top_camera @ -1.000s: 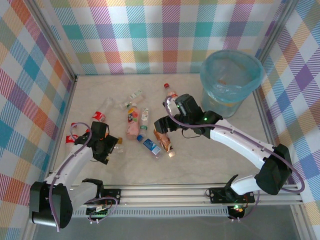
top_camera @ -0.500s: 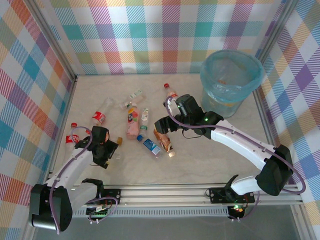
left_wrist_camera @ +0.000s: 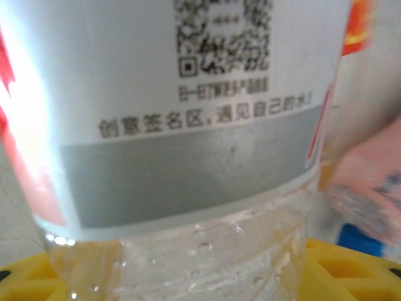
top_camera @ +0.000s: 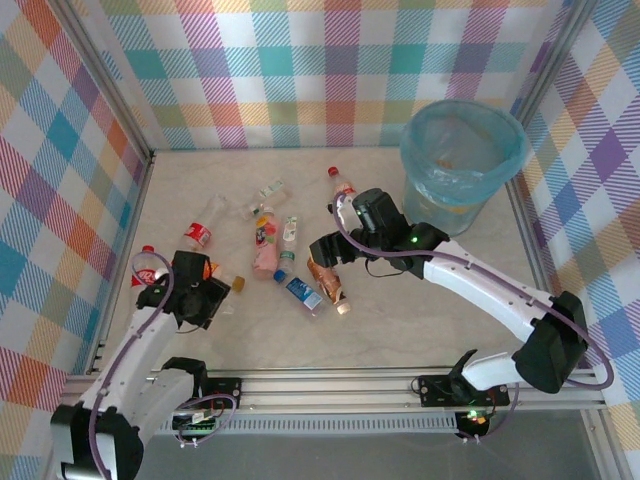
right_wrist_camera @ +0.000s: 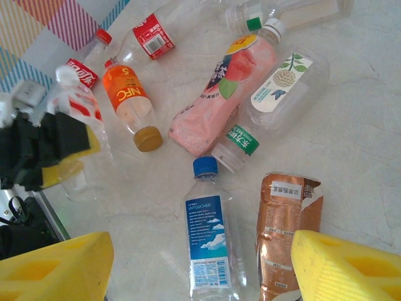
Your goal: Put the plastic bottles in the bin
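Marble counter carries the blue-lined bin in its far right corner, well apart from the plastic bottles that lie scattered in the middle. Right gripper hangs over them with jaws released. Left gripper has its jaws clenched on a red-and-white labelled bottle.

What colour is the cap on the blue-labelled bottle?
The cap is blue, clearest in the right wrist view.
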`<state>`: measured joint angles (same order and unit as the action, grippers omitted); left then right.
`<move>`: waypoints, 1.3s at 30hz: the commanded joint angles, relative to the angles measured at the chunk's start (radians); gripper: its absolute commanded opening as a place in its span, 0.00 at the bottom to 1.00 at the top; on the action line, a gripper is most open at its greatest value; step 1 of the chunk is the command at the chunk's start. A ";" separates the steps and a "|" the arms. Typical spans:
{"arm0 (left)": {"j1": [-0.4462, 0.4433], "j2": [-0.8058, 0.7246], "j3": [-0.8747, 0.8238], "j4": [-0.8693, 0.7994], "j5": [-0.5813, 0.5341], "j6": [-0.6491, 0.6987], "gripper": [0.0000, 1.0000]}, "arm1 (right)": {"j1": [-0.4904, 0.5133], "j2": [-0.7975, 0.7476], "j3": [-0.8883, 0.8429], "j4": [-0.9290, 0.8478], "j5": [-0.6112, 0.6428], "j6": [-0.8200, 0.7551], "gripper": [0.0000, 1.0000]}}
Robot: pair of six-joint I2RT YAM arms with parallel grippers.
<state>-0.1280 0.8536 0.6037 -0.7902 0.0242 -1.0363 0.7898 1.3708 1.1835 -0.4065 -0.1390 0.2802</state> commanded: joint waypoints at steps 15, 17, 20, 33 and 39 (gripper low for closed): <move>-0.037 -0.074 0.575 -0.112 -0.239 0.472 0.57 | 0.006 -0.086 0.247 -0.072 0.000 -0.158 0.77; -0.074 -0.037 0.632 -0.064 -0.237 0.556 0.57 | 0.006 -0.098 0.282 -0.062 0.021 -0.192 0.78; -0.176 0.050 0.712 -0.017 -0.268 0.681 0.55 | 0.006 -0.113 0.344 -0.060 0.041 -0.240 0.78; -0.641 0.269 0.747 0.241 -0.282 1.112 0.56 | 0.001 -0.199 0.480 -0.071 0.042 -0.313 0.80; -0.725 0.264 0.674 0.342 -0.202 1.185 0.56 | -0.001 -0.185 0.512 -0.092 0.028 -0.284 0.80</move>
<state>-0.8310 1.1297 1.3033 -0.5426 -0.2321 0.0727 0.7895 1.1812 1.6638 -0.4885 -0.0986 -0.0124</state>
